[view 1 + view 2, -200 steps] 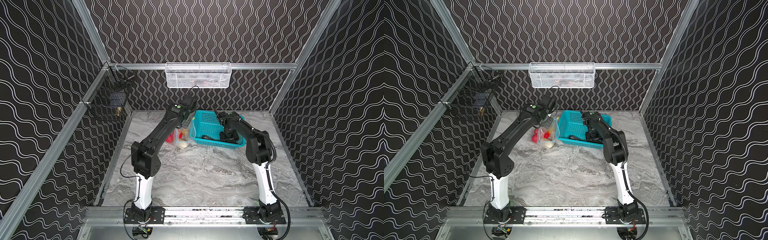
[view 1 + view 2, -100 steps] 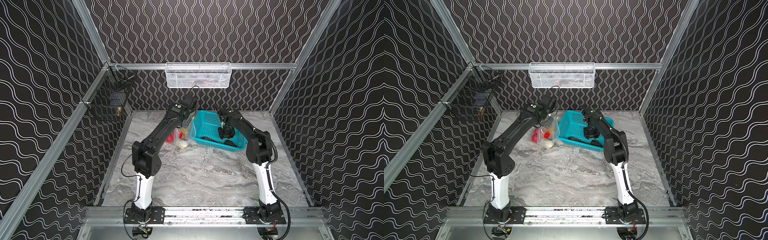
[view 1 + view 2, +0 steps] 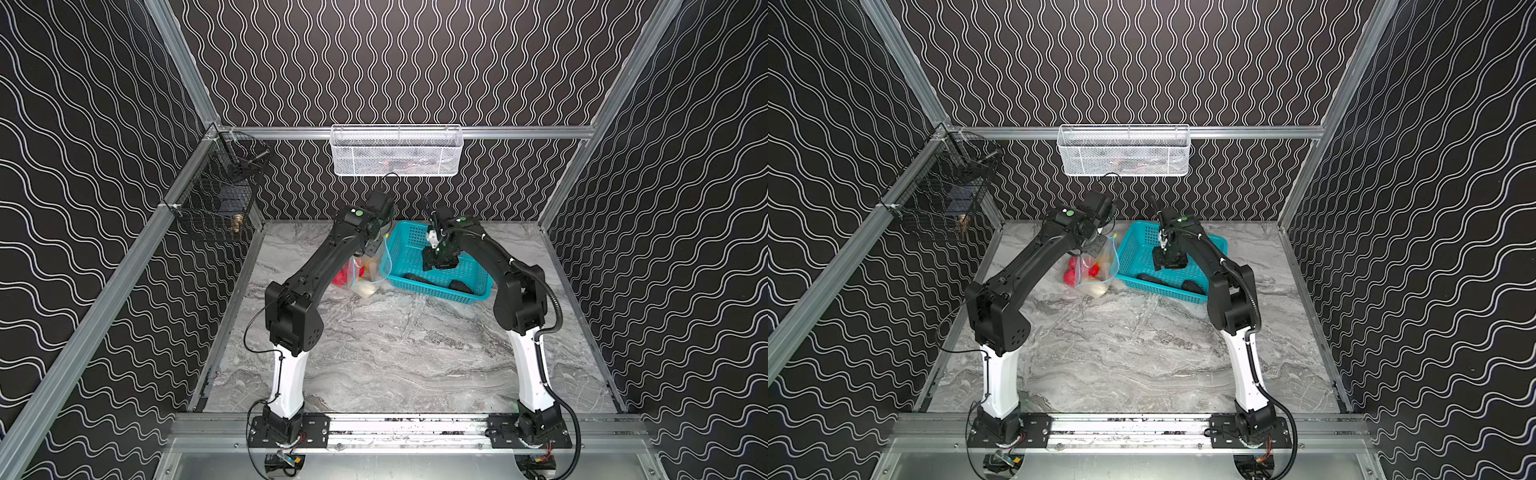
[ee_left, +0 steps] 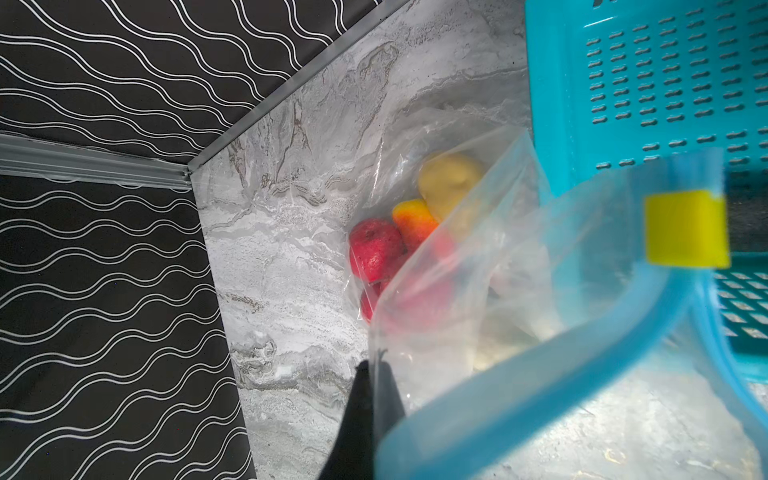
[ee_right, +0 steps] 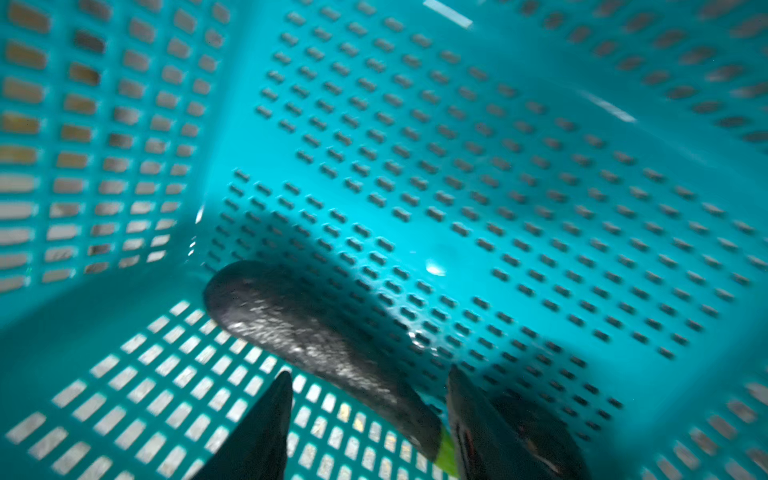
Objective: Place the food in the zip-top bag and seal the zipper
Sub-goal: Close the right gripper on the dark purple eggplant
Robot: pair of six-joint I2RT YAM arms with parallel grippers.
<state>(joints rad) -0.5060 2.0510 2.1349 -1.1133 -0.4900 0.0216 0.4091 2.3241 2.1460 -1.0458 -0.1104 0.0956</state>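
Observation:
The clear zip-top bag (image 3: 368, 272) (image 3: 1096, 270) hangs open to the left of the teal basket (image 3: 440, 291). My left gripper (image 4: 371, 390) is shut on the bag's edge just below the zipper (image 4: 540, 382). The zipper's yellow slider (image 4: 685, 228) sits at the far end. Inside the bag lie red round food (image 4: 374, 249), a yellow potato (image 4: 449, 178) and an orange-yellow piece (image 4: 413, 220). My right gripper (image 5: 370, 374) (image 3: 436, 266) hovers open inside the basket, just over a dark elongated food (image 5: 307, 328) with a green end. A second dark piece (image 3: 459, 286) lies near the basket's front wall.
The teal basket's perforated walls (image 5: 104, 137) close in around my right gripper. A white mesh basket (image 3: 395, 153) hangs on the back wall. On the left wall hangs a black wire basket (image 3: 216, 203). Grey marble tabletop (image 3: 395, 345) stretches toward the front rail.
My right gripper has shifted slightly to the left inside the basket. The left arm and the bag have stayed where they were.

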